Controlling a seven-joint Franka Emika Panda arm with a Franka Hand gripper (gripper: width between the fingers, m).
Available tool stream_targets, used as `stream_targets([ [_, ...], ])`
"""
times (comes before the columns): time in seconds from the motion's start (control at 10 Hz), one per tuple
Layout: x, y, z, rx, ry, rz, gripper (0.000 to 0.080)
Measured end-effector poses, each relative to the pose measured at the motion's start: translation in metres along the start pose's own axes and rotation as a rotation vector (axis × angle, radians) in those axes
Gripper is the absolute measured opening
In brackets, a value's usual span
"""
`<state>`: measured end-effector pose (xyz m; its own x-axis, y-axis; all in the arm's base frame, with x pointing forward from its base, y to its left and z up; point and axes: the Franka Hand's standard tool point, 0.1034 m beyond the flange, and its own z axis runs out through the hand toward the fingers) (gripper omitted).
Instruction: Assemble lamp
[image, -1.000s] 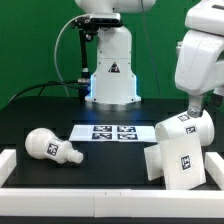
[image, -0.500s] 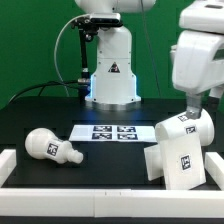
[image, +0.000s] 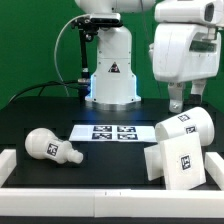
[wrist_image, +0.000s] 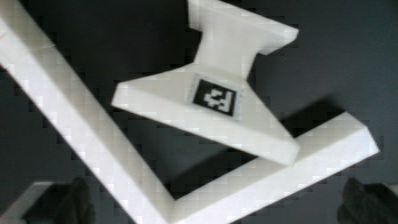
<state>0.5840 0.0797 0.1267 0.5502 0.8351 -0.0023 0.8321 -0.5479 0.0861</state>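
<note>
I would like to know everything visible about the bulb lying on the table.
The bulb is matte white, plastic-looking, with a round head bearing a black square tag and a ribbed neck. It lies on its side on the black table, neck toward the exterior view's right, left of the marker board in that view. Only the table touches it.

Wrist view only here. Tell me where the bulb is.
Observer: The bulb is out of the wrist view.
Operator: Give me what's between it and the shade.
Observer: The wrist view doesn't show that; the shade lies near the wrist view's middle.
Operator: Report the pincer's height.
Observer: The pincer hangs above the shade, touching nothing.
</note>
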Motion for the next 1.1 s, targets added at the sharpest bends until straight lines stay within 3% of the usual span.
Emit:
stream_targets([
  [0.4, -0.004, 0.002, 0.002, -0.005, 0.020, 0.025, 0.0700],
  [0.5, -0.019, 0.004, 0.006, -0.002, 0.050, 0.104, 0.0700],
  [0.6, -0.031, 0.000, 0.013, 0.036, 0.062, 0.214, 0.0700],
  [0.8, -0.029, -0.006, 0.023, 0.095, 0.064, 0.293, 0.0700],
  [1.1, -0.029, -0.005, 0.024, 0.102, 0.063, 0.294, 0.0700],
])
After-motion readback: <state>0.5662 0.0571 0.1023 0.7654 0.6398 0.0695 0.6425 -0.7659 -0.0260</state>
